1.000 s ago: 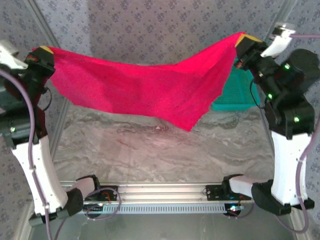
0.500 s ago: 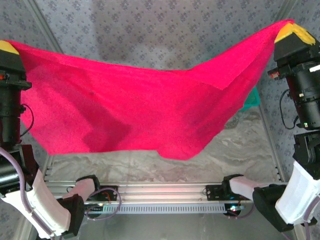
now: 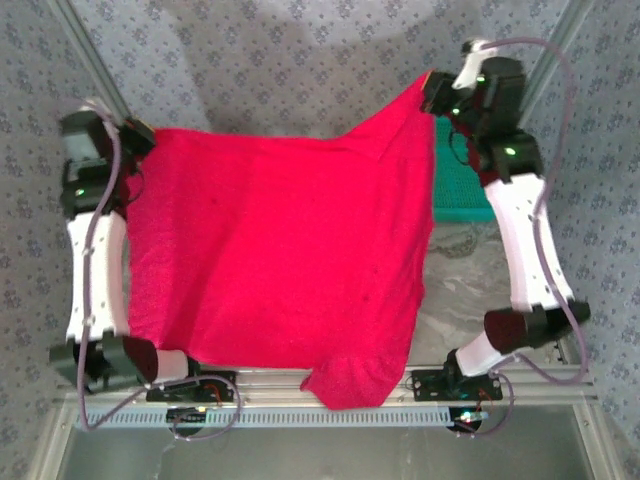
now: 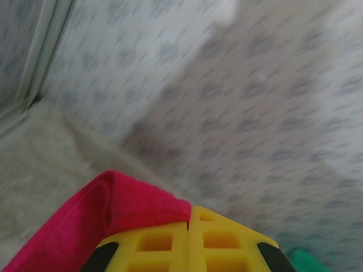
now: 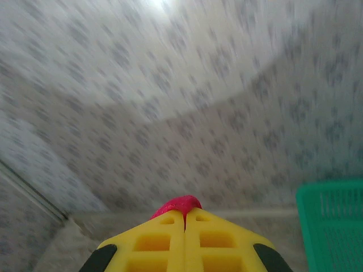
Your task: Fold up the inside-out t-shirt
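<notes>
While held up, the t-shirt [image 3: 280, 250] spans left-right.

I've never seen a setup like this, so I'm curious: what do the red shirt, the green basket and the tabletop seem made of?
Shirt: soft matte cloth, probably cotton knit; it sags and drapes limply.
Basket: likely moulded plastic, uniform teal; its wall is an even mesh grid.
Tabletop: smooth, with grey-white marbling; stone or printed sheet, I cannot tell.
</notes>
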You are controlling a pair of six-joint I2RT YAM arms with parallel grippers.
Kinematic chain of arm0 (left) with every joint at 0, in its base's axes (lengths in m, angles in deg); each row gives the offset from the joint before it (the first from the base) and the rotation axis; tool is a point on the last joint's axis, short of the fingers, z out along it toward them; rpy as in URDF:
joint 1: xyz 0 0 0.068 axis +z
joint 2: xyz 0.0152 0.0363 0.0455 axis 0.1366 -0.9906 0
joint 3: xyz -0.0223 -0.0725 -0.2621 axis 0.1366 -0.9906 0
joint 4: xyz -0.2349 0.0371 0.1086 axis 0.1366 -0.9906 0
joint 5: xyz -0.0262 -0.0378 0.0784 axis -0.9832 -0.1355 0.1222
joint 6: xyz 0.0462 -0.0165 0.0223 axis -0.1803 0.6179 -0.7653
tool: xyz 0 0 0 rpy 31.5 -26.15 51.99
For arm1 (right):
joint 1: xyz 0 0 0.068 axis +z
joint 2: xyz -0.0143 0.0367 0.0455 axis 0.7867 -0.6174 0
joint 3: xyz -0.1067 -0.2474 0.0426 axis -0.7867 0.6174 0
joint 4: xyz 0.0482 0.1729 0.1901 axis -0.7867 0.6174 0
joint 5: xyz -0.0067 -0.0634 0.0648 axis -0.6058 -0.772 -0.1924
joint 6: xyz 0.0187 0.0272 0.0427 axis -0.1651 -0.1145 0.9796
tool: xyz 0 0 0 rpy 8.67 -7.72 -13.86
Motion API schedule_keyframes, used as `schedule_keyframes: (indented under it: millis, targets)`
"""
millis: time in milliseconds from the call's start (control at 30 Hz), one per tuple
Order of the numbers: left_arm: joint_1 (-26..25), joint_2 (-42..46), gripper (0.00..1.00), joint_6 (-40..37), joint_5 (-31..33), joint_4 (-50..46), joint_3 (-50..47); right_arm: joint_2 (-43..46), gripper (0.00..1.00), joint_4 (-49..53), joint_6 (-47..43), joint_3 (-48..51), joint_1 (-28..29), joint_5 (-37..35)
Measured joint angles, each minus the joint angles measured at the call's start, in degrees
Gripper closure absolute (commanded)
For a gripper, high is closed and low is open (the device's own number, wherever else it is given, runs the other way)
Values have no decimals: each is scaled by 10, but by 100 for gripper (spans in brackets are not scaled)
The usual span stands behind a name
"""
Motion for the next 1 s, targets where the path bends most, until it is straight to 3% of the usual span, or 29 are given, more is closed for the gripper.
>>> schedule_keyframes:
  millis: [133,267,300,333,367,400,467,533,633,733,867,1000]
  targets:
    - [0,-99,100,-5,9,51,-63,-114,100,-21,8,5,4,-2]
    - [-3,-226,100,-10,12,89,-54,-270,100,-23,19,-54,11,-6]
    - [-3,-262,94,-12,12,88,-37,-318,100,-16,24,-88,13,-6]
    - [-3,-299,77,-14,10,87,-16,-366,93,-4,30,-129,14,-4]
    - [-4,-346,53,-17,7,78,22,-426,75,12,39,-189,15,1]
    - [-4,-391,43,-18,2,67,63,-488,63,32,52,-259,16,6]
    - [-4,-475,36,-19,-7,42,151,-586,41,63,73,-376,17,21]
    - [-4,-536,35,-19,-9,4,228,-638,32,83,93,-429,17,37]
    - [-6,-546,34,-16,3,-39,255,-619,26,95,113,-383,17,48]
    - [-12,-493,34,-10,26,-41,209,-523,26,66,118,-224,23,51]
    - [-36,-376,34,8,20,-21,93,-407,34,33,117,-68,47,70]
    - [-65,-293,34,30,-35,31,-23,-319,48,-7,110,67,83,96]
